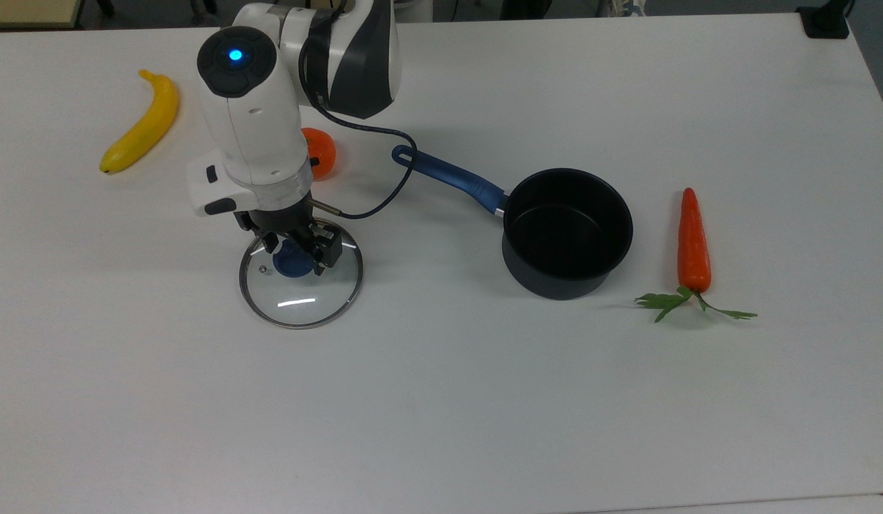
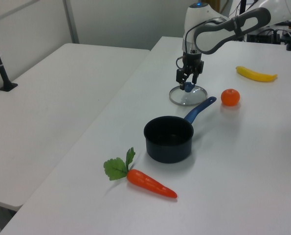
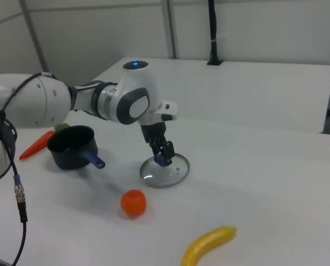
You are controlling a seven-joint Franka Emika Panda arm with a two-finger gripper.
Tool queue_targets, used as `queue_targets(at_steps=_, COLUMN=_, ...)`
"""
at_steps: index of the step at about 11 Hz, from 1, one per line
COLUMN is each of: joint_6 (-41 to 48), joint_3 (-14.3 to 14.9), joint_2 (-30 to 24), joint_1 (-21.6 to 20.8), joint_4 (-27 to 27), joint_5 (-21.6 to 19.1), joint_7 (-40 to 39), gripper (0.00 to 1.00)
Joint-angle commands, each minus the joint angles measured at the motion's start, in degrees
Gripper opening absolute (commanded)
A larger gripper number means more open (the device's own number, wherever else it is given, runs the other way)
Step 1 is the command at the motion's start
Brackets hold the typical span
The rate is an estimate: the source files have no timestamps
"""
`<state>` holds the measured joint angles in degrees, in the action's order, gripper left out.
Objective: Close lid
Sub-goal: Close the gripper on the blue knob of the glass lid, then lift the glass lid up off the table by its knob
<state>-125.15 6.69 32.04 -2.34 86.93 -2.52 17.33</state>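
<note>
The lid (image 1: 303,300), clear glass with a metal rim and a blue knob (image 1: 291,265), lies flat on the white table at the top view's left. My gripper (image 1: 298,248) points down over the knob, open, with one finger on each side of it and low around it. In the left view the gripper (image 2: 186,84) stands over the lid (image 2: 188,97); the right view shows the gripper (image 3: 163,157) just above the lid (image 3: 166,174). A black pot (image 1: 555,284) with a blue handle (image 1: 448,175) stands open to the top view's right of the lid.
A yellow banana (image 1: 141,128) lies at the top view's far left. An orange round fruit (image 1: 321,153) sits partly behind my arm. A carrot (image 1: 694,243) with green leaves lies beyond the pot on the top view's right. A black cable loops from my wrist near the pot handle.
</note>
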Motion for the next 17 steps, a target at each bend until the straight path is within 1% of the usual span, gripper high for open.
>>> queue_targets(at_steps=1, joint_6=-1.1, joint_3=0.3, joint_2=0.4, joint_1=-0.6, joint_4=-0.4, joint_5=1.3, joint_7=1.6, gripper=0.74)
queue_targets(at_steps=3, joint_6=-1.1, joint_3=0.3, joint_2=0.4, joint_1=-0.6, joint_4=-0.4, joint_5=1.3, joint_7=1.6, gripper=0.68)
queue_targets(at_steps=6, joint_6=-1.1, joint_3=0.3, joint_2=0.4, joint_1=-0.6, joint_4=-0.4, joint_5=1.7, joint_7=1.6, gripper=0.54)
queue_targets(at_steps=7, joint_6=-1.1, joint_3=0.3, joint_2=0.3, joint_1=-0.6, joint_4=-0.4, joint_5=2.0, joint_7=1.6, gripper=0.48)
queue_targets(at_steps=10, joint_6=-0.5, joint_3=0.3, joint_2=-0.5, joint_1=-0.6, joint_4=-0.4, joint_5=2.0, joint_7=1.5, gripper=0.45)
queue_targets(at_steps=12, joint_6=0.3, joint_3=0.5, joint_2=-3.2, joint_1=0.1, joint_4=-0.4, joint_5=1.9, joint_7=1.5, gripper=0.45)
queue_targets(at_steps=14, joint_6=6.4, joint_3=0.6, joint_2=-6.5, joint_1=1.3, joint_4=-0.7, joint_5=1.7, joint_7=1.1, gripper=0.45)
queue_targets(at_steps=15, joint_6=7.5, joint_3=0.6, joint_2=-8.6, joint_1=1.9, joint_4=-1.1, joint_5=1.3, joint_7=1.0, gripper=0.45)
queue_targets(at_steps=17, joint_6=12.5, joint_3=0.6, joint_2=-10.3, joint_1=3.1, joint_4=-3.1, joint_5=1.1, joint_7=0.8, gripper=0.45)
